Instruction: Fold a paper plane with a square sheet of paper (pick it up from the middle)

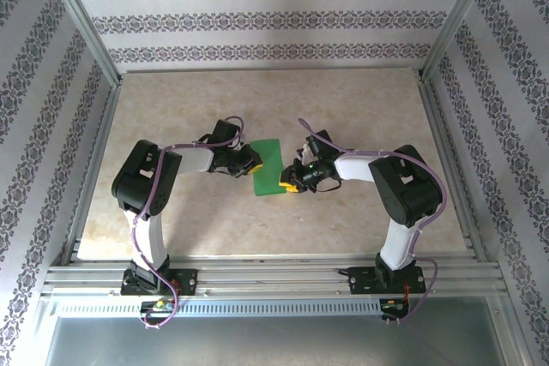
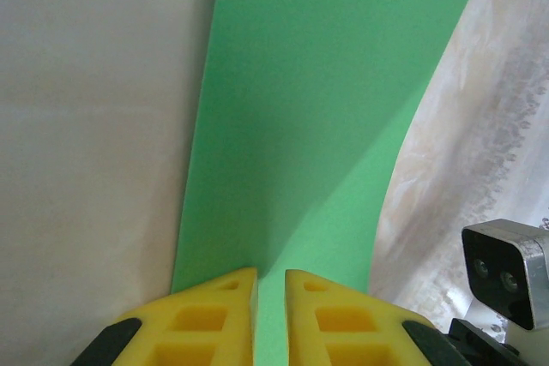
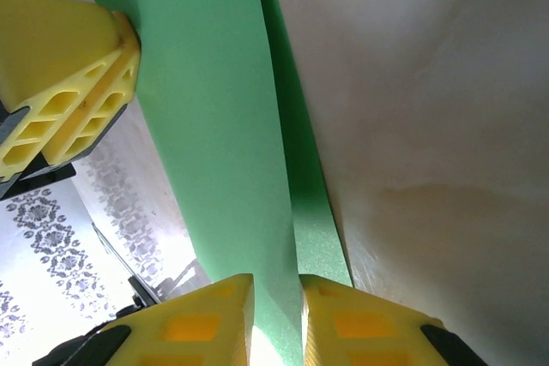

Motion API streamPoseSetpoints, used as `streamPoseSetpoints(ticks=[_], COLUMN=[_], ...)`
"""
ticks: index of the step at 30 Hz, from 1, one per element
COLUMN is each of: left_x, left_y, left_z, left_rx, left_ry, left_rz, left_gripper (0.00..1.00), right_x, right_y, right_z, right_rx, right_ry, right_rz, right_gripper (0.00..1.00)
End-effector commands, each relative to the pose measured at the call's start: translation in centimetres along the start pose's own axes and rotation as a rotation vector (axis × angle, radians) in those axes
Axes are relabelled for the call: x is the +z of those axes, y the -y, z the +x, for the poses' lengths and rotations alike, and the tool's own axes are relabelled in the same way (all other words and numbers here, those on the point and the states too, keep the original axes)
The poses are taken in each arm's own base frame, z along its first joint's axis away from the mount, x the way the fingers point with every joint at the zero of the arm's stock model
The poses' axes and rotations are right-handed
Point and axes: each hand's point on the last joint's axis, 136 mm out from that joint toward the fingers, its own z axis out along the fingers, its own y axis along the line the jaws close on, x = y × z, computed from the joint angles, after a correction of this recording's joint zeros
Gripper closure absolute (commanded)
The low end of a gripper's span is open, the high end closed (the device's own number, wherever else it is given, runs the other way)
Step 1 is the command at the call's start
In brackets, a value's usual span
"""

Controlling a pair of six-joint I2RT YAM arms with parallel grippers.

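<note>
Green paper: the square sheet of paper [image 1: 268, 166] sits near the middle of the table [image 1: 369, 109] and reads from the top camera as a narrow strip. The right wrist view shows two layers lying close together, so it appears doubled over. The left gripper [image 1: 250, 160] is at the sheet's 9 o'clock edge, and in its own wrist view the yellow fingers [image 2: 210, 310] are part open around the paper with only the sheet between them. The right gripper [image 1: 290, 182] is at about 4 o'clock. The paper runs between its fingers [image 3: 347, 315] through a narrow gap, but it cannot be told whether the pads press the sheet. It is also unclear whether the paper rests on the table or hangs just above it.

Risks, as judged:
- If the right pads are not seated, the sheet could slide out on that side and pivot about the left fingers.
- The sheet bows visibly in the left wrist view, so a crease pressed now could land off the intended line and skew the plane.
- With a hold at opposite edges, any pull apart could tear the thin paper, and any push together could buckle it.
- The layers could shear out of register.
</note>
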Motion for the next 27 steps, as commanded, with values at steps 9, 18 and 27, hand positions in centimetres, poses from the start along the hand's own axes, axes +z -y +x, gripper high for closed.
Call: streamPoseSetpoints(ticks=[9, 18, 27], left_x=[0.77, 0.86, 0.91], left_y=[-1.30, -1.69, -1.53], left_z=[0.46, 0.63, 0.57], left_rx=[-0.007, -0.013, -0.009], left_ry=[-0.016, -0.019, -0.021], left_rz=[-0.019, -0.027, -0.023], left_gripper=[0.83, 0.83, 0.83], right_x=[-0.44, -0.60, -0.87], right_y=[1.12, 0.90, 0.29], right_z=[0.37, 0.84, 0.62], right_rx=[0.026, 0.029, 0.022], right_ry=[-0.005, -0.026, -0.017], right_rz=[0.037, 0.029, 0.019], right_gripper=[0.80, 0.83, 0.89])
